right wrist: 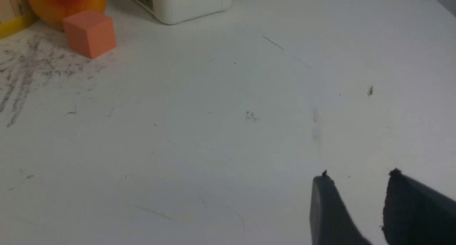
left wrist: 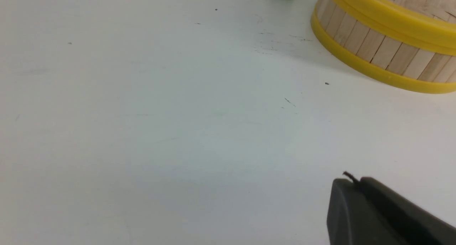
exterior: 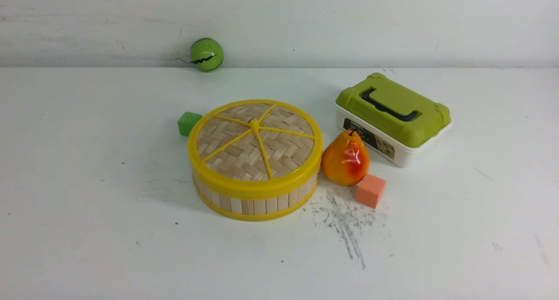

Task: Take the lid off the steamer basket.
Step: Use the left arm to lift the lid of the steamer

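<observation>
The lid (exterior: pixel 255 143), a woven bamboo disc with a yellow rim and yellow spokes, sits on the steamer basket (exterior: pixel 255 201) in the middle of the white table. The basket's slat wall (left wrist: pixel 377 49) and the lid's rim (left wrist: pixel 392 20) show in the left wrist view. My left gripper (left wrist: pixel 354 182) is shut and empty, low over bare table, apart from the basket. My right gripper (right wrist: pixel 358 179) is open and empty over bare table, well away from the basket, of which only a bit of slat wall and yellow edge (right wrist: pixel 10 25) shows. Neither gripper shows in the front view.
A pear (exterior: pixel 345 159) touches the basket's right side, with an orange cube (exterior: pixel 370 190) in front of it. A white box with an olive-green lid (exterior: pixel 393 116) stands behind right. A green cube (exterior: pixel 188 123) sits behind left. A green ball (exterior: pixel 206 54) lies by the back wall.
</observation>
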Tool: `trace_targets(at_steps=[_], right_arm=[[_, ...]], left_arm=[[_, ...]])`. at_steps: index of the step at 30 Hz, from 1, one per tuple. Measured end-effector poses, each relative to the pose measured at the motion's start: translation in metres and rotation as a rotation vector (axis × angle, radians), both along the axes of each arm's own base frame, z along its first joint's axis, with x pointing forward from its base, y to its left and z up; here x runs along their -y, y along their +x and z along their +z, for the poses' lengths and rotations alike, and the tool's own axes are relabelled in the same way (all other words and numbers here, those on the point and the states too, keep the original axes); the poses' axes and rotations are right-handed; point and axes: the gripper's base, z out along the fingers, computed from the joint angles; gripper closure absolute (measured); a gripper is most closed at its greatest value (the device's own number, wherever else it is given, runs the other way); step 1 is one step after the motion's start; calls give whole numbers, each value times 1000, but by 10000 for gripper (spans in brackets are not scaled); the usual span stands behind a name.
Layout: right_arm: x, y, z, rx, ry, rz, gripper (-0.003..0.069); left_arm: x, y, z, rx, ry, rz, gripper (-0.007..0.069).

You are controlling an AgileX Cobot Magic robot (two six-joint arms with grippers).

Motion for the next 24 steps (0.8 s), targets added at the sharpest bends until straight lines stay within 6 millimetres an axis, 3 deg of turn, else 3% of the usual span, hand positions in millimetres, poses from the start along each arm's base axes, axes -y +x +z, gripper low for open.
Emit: trace_targets(at_steps=[10,24], right_arm=[[0,0,0,0,0,0,419],[0,0,0,0,0,0,419]], left_arm=[[0,1,4,50,-5,2,606],[-3,-2,64,712,-56,31,596]])
